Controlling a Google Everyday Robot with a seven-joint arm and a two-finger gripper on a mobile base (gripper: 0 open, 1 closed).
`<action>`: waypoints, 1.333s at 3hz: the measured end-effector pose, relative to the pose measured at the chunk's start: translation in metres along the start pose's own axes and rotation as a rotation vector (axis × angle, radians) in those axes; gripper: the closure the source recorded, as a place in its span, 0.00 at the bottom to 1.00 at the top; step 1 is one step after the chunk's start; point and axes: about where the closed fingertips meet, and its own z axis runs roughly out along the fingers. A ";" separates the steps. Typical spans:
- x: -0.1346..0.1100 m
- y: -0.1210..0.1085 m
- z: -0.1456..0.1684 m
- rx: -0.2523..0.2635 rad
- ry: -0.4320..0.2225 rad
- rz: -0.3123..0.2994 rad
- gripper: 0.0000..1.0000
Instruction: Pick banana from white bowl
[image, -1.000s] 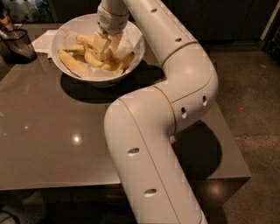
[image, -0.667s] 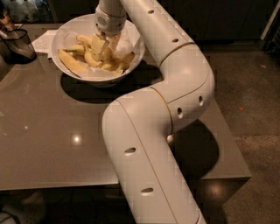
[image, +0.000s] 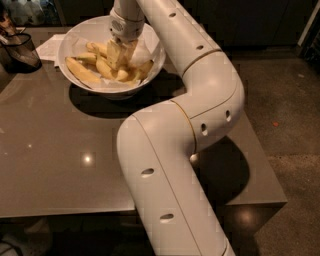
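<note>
You can't read the jaws from here: gripper (image: 119, 54) is down inside the large round glossy white bowl (image: 64, 41) among other bananas (image: 141, 70), long curved pale-yellow banana (image: 81, 73) lying just left of it, bowl on the glossy grey-brown table (image: 60, 150).

The white bowl (image: 80, 31) stands on the far part of the worktop (image: 60, 150), with a container (image: 20, 50) to its left. The banana (image: 82, 72) lies in the bowl's left half, other bananas (image: 131, 74) to its right. The gripper (image: 117, 56) hangs inside the bowl, above its middle.
</note>
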 end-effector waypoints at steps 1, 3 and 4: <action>0.000 0.000 0.000 0.000 0.000 0.000 0.84; 0.000 0.000 0.000 0.000 0.000 0.000 1.00; -0.013 -0.001 -0.010 0.020 -0.053 -0.020 1.00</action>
